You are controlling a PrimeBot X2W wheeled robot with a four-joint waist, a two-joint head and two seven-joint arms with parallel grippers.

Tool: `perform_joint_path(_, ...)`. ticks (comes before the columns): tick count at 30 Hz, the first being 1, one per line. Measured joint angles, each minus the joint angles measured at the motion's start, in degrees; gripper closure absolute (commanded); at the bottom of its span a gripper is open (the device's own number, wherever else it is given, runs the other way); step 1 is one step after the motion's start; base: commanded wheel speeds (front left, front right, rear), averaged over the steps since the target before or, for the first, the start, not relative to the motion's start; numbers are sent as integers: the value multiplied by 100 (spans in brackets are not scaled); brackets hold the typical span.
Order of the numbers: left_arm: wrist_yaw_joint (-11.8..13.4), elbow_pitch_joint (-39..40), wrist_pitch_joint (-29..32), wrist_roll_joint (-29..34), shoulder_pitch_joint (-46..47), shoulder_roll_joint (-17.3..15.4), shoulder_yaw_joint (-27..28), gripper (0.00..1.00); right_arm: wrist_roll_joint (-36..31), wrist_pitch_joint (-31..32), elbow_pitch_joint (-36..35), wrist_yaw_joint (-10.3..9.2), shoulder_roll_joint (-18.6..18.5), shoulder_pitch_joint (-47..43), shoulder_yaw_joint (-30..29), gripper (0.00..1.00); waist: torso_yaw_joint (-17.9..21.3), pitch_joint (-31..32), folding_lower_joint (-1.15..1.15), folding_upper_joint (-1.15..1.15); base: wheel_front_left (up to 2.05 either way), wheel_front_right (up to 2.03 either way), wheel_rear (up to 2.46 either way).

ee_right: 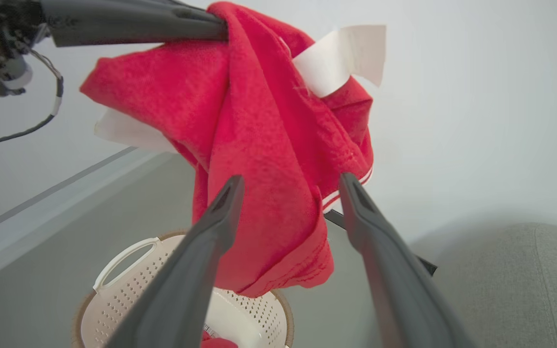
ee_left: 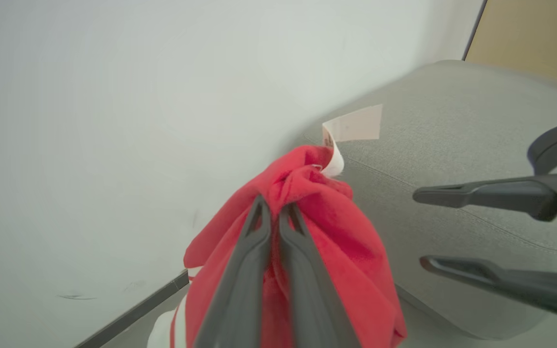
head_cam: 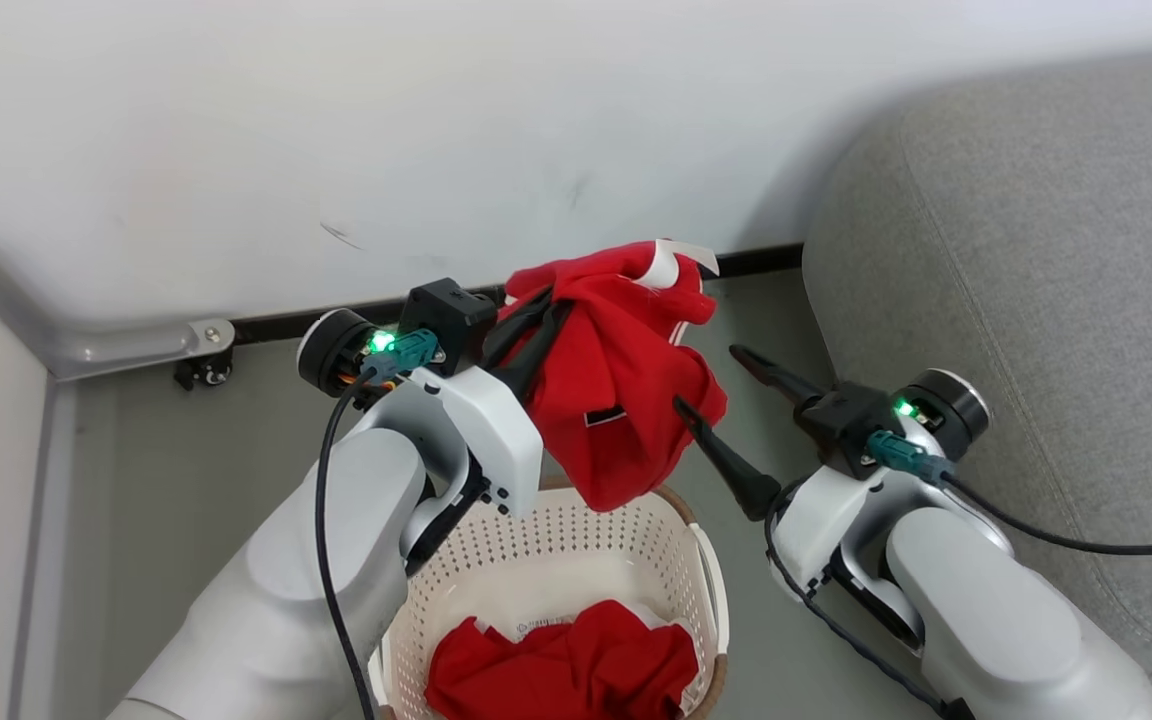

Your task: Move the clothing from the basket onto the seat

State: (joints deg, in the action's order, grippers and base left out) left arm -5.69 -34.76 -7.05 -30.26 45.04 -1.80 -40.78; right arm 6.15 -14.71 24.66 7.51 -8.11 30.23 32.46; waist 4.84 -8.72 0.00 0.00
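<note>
At the far left a grey metal rail (head_cam: 126,345) ran along the foot of the white wall (head_cam: 436,120), above a dull grey floor (head_cam: 236,440). The left tool (head_cam: 548,305) was clamped, fingers together, on a bunched red garment (head_cam: 616,440) that hung in the air over the far rim of the basket (head_cam: 556,540). A white tag (head_cam: 674,262) curled from the top of that garment; the small print on it was too fine to read. A small dark patch (head_cam: 604,415) on the garment's front could not be made out either. In the basket, which stood on the floor, lay another red piece (head_cam: 566,665) with a white label (head_cam: 546,628) tucked behind it, its faint print unreadable. The right tool (head_cam: 707,377) stood with its fingers wide apart just right of the hanging garment, gripping nothing. A dark skirting (head_cam: 756,262) ran along the wall to the grey fabric seat (head_cam: 1036,250) at the far right.
</note>
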Motion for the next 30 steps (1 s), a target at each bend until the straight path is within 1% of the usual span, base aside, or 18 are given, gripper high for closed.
perform_joint_path(7, 86, 112, 96, -247, -62, 0, -201, 100, 137, 0, 378, 1, -89, 175, 527, 0, -147, 296, 0, 0, 0, 0, 0)
perform_joint_path(13, 162, 235, 152, -438, -126, -1, -387, 100, 320, 0, 634, 1, -142, 335, 781, 0, -290, 502, 0, 0, 0, 0, 0)
perform_joint_path(19, 216, 343, 203, -627, -139, -1, -546, 100, 519, 0, 856, 2, -122, 418, 1149, 0, -408, 643, 0, 0, 0, 0, 0)
perform_joint_path(27, 336, 446, 270, -862, -229, -5, -783, 100, 804, 0, 1007, 3, 4, 608, 1784, 0, -563, 813, 0, 0, 0, 0, 0)
perform_joint_path(30, 388, 485, 296, -933, -230, -7, -848, 100, 966, 0, 1079, 3, 48, 650, 1930, 0, -602, 860, 0, 0, 0, 0, 0)
